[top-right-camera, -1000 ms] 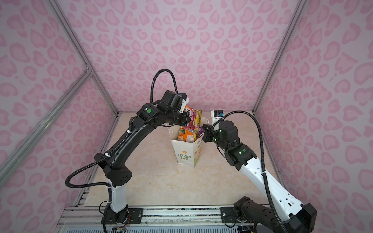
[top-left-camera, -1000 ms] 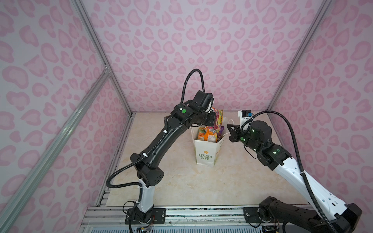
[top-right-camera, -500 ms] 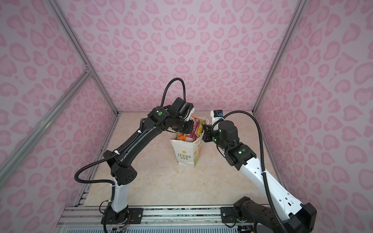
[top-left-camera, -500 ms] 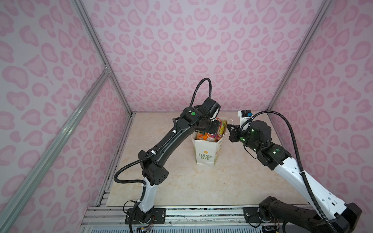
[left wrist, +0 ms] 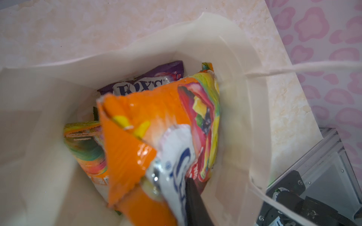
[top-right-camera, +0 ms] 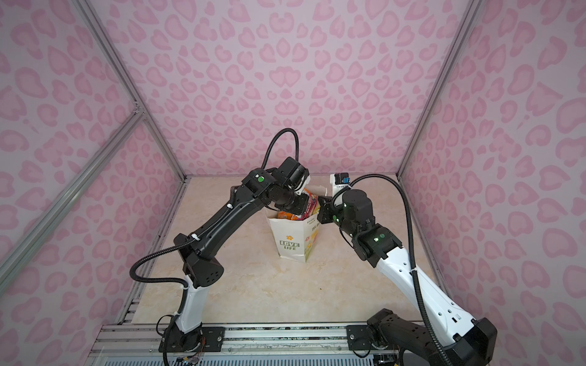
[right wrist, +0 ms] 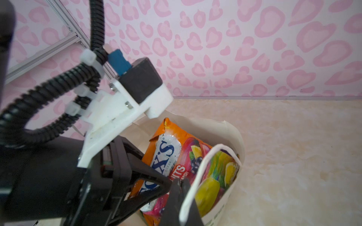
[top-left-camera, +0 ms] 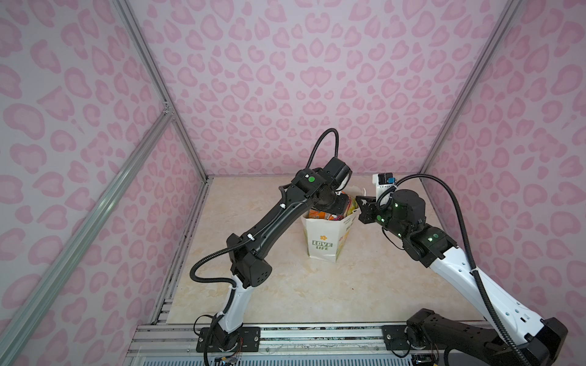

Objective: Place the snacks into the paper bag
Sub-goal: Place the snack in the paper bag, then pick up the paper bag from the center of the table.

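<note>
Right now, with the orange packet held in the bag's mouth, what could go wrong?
The orange packet, pinched by the left gripper, hangs tilted above the purple packet, so it may jut over the rim once released. The right gripper seems to pinch the paper bag only by its cord handle; a downward push could crease or tip it. The held cord loops out from that gripper and might snag.

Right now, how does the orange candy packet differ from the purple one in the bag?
The glossy orange FOX'S packet is pinched by the left hand, uppermost; the purple FOX'S packet lies loose, deeper. The orange one is largely visible; the purple one is half covered. Both are in the cream paper bag.
</note>
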Action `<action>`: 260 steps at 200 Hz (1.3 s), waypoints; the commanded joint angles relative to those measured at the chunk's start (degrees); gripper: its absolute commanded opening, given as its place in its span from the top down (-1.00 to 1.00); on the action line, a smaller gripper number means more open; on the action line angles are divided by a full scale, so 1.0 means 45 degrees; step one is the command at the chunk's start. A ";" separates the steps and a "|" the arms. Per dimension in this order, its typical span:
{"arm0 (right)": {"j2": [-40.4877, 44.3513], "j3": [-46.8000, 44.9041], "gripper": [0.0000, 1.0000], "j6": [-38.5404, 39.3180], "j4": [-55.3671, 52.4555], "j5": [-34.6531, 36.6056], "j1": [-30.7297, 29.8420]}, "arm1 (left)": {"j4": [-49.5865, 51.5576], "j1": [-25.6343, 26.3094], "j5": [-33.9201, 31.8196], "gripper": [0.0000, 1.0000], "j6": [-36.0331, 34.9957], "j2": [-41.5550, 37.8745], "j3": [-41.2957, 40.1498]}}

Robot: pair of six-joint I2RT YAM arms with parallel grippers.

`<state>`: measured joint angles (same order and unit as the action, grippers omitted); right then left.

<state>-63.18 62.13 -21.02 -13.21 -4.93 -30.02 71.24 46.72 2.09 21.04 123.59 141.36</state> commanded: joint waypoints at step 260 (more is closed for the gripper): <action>0.0143 -0.0217 1.00 0.0043 0.0103 0.0177 -0.0062 | -0.1965 -0.1694 -0.3192 -0.94 0.0724 -0.5977 -0.4832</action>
<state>-62.48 61.58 -20.80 -13.37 -4.12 -30.15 64.18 41.80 -11.88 23.62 96.51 122.21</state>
